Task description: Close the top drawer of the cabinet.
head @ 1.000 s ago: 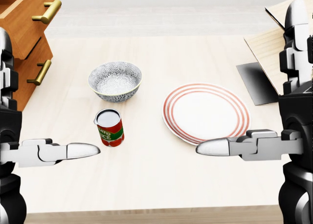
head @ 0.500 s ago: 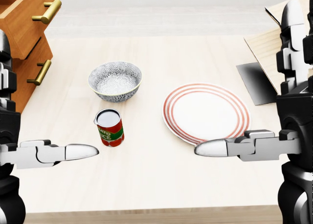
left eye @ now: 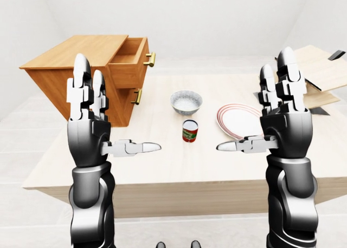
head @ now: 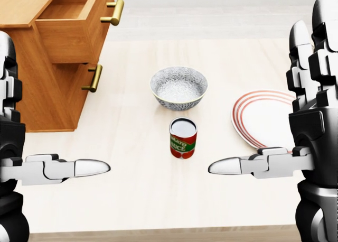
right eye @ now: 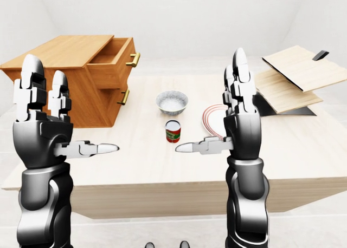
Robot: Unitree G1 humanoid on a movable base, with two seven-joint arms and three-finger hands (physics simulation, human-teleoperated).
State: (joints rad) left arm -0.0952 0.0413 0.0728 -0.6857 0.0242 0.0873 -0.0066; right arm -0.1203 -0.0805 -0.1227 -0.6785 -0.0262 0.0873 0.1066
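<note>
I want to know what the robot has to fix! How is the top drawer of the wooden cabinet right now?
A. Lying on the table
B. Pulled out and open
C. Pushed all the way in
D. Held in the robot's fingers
B: the top drawer sticks out of the cabinet past the lower drawer, its empty inside showing, and neither hand touches it.

Left hand (left eye: 89,123) and right hand (left eye: 284,118) raised upright, fingers spread, holding nothing.

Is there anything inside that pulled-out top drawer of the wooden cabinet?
The top drawer stands open, and the part of its inside that shows is bare wood with nothing lying in it. The rest runs back under the cabinet top, so that part is hidden.
</note>
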